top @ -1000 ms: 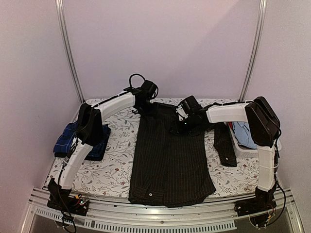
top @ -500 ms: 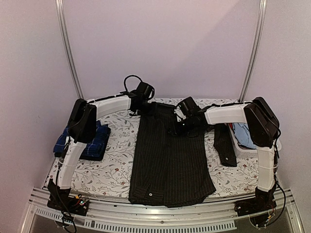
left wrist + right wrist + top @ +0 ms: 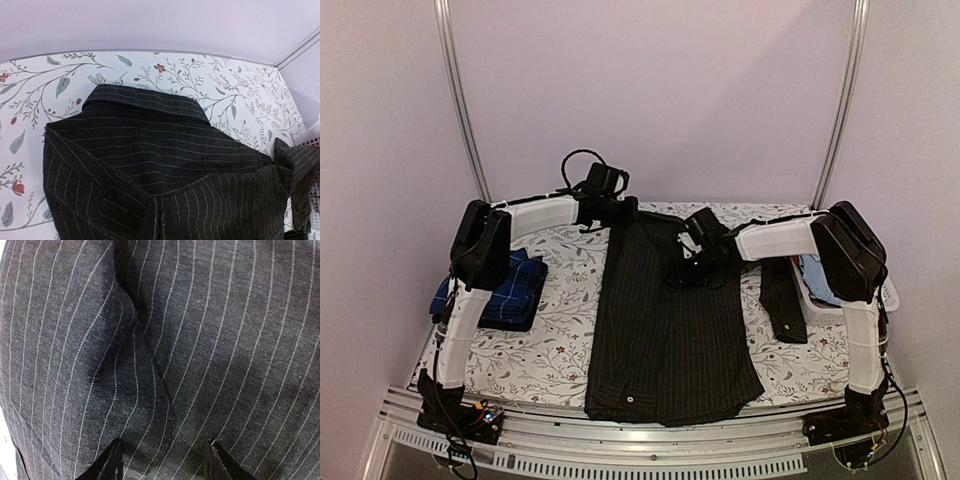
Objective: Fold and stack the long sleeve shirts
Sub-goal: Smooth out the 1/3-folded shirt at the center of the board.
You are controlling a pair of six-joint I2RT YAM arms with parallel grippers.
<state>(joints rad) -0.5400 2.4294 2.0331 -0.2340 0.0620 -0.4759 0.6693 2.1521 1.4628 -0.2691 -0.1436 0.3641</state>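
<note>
— Two shirts on the flowered table (image 3: 560, 345). Where does the big one lie?
— The black pinstriped shirt (image 3: 670, 330) fills the middle of the overhead frame. Its long axis runs from the collar at the top to the hem at the bottom, and one sleeve (image 3: 782, 295) trails off at right. The navy checked shirt (image 3: 515, 292) sits folded at left, well apart.
— And the arms?
— The left gripper (image 3: 622, 213) is closed at the shirt's upper-left shoulder. Its wrist view shows cloth gathered into a pleat at the bottom edge, so it looks to be pinching the shirt. The right gripper (image 3: 164, 460) stands partly open, fingertips (image 3: 112, 462) on the cloth at the shirt's upper right.
— What does the fold turn on?
— Probably this: the shirt's length lies below both jaws, toward the hem, and the right arm is nearer the loose sleeve.
</note>
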